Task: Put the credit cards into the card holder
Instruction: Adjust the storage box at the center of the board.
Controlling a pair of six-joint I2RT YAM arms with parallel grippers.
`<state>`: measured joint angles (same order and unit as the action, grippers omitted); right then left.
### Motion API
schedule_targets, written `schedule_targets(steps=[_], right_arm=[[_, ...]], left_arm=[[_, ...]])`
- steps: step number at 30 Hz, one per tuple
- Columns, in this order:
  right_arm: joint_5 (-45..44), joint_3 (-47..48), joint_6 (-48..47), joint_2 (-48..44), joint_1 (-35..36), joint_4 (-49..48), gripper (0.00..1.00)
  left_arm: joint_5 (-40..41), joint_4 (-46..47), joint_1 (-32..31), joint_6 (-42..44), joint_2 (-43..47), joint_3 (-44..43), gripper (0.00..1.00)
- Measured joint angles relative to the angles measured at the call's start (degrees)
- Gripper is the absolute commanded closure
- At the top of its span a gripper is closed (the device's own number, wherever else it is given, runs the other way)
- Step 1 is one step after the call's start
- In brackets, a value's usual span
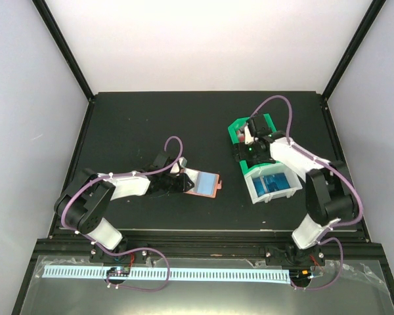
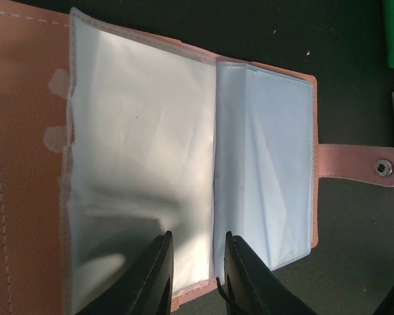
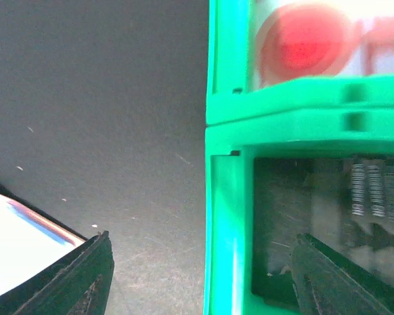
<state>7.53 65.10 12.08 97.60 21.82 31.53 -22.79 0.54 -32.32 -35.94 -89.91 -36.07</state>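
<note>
The card holder lies open on the black table, left of centre, its snap tab pointing away to the side. The left gripper is closed narrow at its near edge, both fingers over the clear sleeves. The right gripper stands wide apart and grips nothing, hanging astride a green wall of the compartment tray, well to the right of the holder.

The holder looks soft and floppy. The sleeves are thin, wrinkled film that would likely buckle under a push, so a pinch at the stiffer stitched cover edge seems the sound place to steady it. The credit cards are probably light, stiff and slick. A card lying flat in a compartment gives the fingers little to bite on, so its short edge, or a tilt against the tray wall, seems the best hold.

Counts:
- One card holder with two sleeve pages showing
- One tray
- One card with a red disc in a green compartment
- Blue cards in the white compartment, how many I cannot tell
</note>
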Motion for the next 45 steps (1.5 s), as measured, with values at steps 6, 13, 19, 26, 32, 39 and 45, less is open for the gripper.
schedule_targets(steps=[6, 13, 19, 26, 32, 39, 45], right_arm=[[-7.3, -2.2, 7.1, -13.1, 0.0, 0.4, 0.26], [-18.3, -15.8, 21.1, -25.0, -0.3, 3.5, 0.44], [-22.3, -20.7, 27.1, -27.1, -2.8, 6.0, 0.54], [-22.4, -19.6, 25.5, -20.4, -7.5, 4.9, 0.54], [-21.5, -14.9, 20.7, -13.5, -10.7, 3.6, 0.52], [-18.2, -12.5, 16.2, -8.9, -12.4, -1.2, 0.48], [-14.0, -13.5, 13.6, -10.9, -12.5, -1.9, 0.63]], left_arm=[[0.0, 0.0, 0.0, 0.0, 0.0, 0.0, 0.76], [-0.5, 0.4, 0.0, 0.0, 0.0, 0.3, 0.76], [-0.7, 0.4, 0.0, 0.1, 0.0, 0.3, 0.76], [-0.9, 0.4, 0.0, 0.1, 0.0, 0.3, 0.76], [-1.1, 0.4, 0.0, 0.1, -0.2, 0.3, 0.76], [-1.3, 0.4, 0.0, 0.2, -0.2, 0.3, 0.76], [-1.4, 0.4, 0.0, 0.2, -0.3, 0.3, 0.76]])
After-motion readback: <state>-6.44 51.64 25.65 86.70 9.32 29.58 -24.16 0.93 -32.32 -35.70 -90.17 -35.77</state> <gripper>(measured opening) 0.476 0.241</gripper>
